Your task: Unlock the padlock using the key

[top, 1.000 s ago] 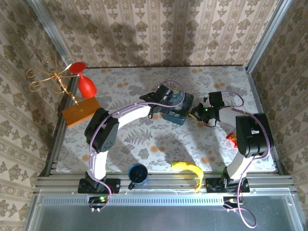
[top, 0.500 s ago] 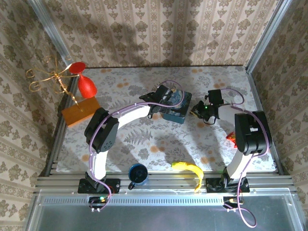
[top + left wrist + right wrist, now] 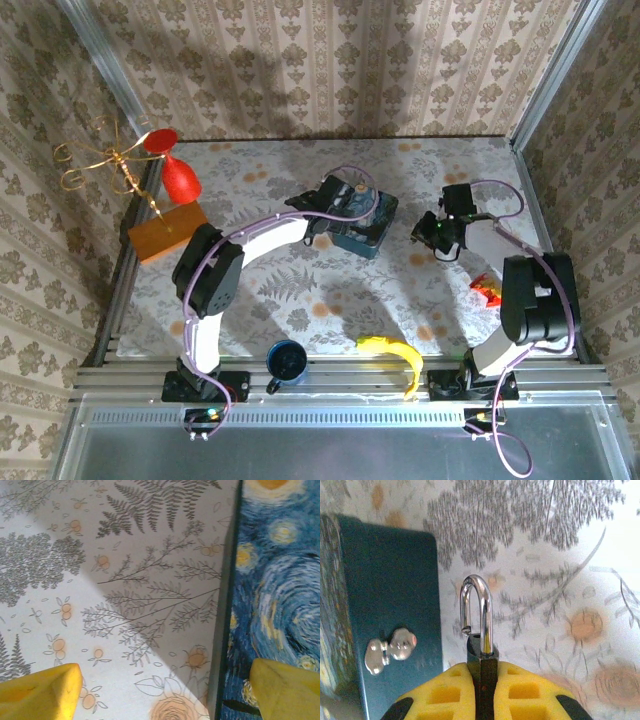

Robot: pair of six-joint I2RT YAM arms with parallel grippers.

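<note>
The right gripper (image 3: 482, 669), yellow ribbed pads pinched narrow, holds the padlock (image 3: 482, 650). It has a small dark body under a glossy steel U-shackle, whose 9 o'clock leg ends free above the body. At its 9 o'clock is the smooth blue tin (image 3: 395, 580), with a silvery lobed fitting (image 3: 390, 649) on its wall. The left gripper (image 3: 165, 690) gapes wide across the tin's swirl-painted lid edge.

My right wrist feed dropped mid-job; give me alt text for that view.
The yellow-fingered right gripper clamps a tiny silvery metal padlock, shackle pointing away, one leg free of the body. Beside it stands a dark blue tin with a small silvery fitting on its wall.
</note>
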